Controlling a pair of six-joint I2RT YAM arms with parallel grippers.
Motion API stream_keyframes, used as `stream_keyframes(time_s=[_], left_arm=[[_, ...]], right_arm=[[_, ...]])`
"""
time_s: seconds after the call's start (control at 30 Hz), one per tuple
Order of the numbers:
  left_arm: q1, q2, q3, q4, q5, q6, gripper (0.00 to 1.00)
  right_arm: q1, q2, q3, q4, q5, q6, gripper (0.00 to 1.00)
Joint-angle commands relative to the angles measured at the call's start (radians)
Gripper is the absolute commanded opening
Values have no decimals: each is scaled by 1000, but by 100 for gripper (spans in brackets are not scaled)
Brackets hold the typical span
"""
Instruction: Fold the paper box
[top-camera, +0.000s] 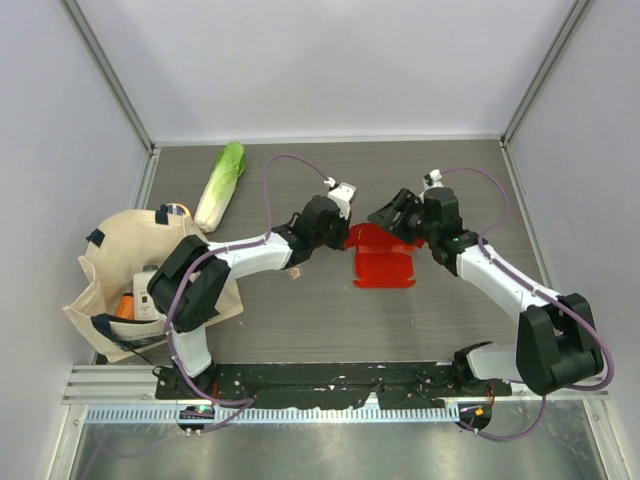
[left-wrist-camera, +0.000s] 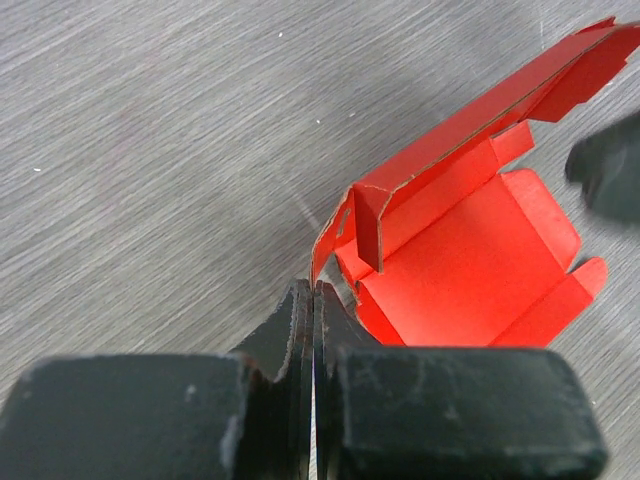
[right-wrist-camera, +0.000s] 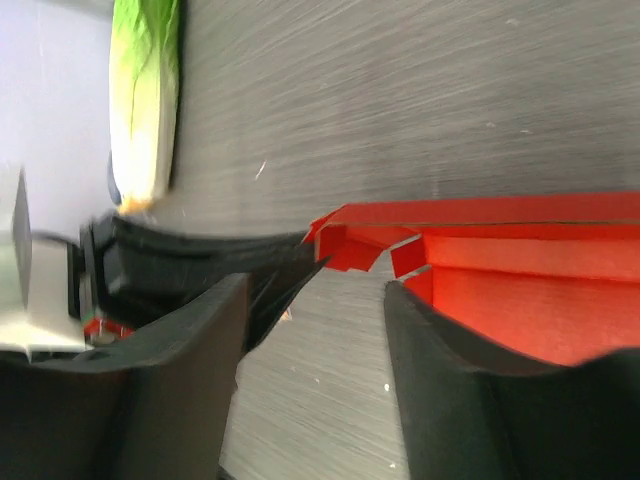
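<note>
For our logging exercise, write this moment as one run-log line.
left gripper: shut on paper box corner | right gripper: open, holding nothing | paper box: part-folded, one wall raised, on table

The left arm (top-camera: 245, 255) and right arm (top-camera: 497, 277) are alike: white tubular links between bulky matte-black joint housings. A thin purple cable (top-camera: 295, 156) loops along each from wrist to base, and a small white camera block (top-camera: 343, 194) sits at each wrist. The jaws are black fingers tapering to narrow tips, scuffed and flecked with pale specks. Both bases bolt to a black plate (top-camera: 330, 378).
</note>
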Motion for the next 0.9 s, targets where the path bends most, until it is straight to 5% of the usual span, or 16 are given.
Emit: stream_keyframes(time_s=[0.0,0.13,0.17,0.27,0.87], left_arm=[[1,-60,72,-55,17,18,0],[3,-63,74,-58,20,10,0],[1,-63,74,-58,17,8,0],[1,-64,69,-61,18,10,0],[3,-27,102,-97,38,-103,0]], right_arm=[[119,-69,18,6,69,-228,51],[249,-66,-140,192,110,-212,29],[271,-64,-160,213,197,-202,15],[318,-52,-221,293,309,-204,1],[361,160,-390,654,410,-175,1]])
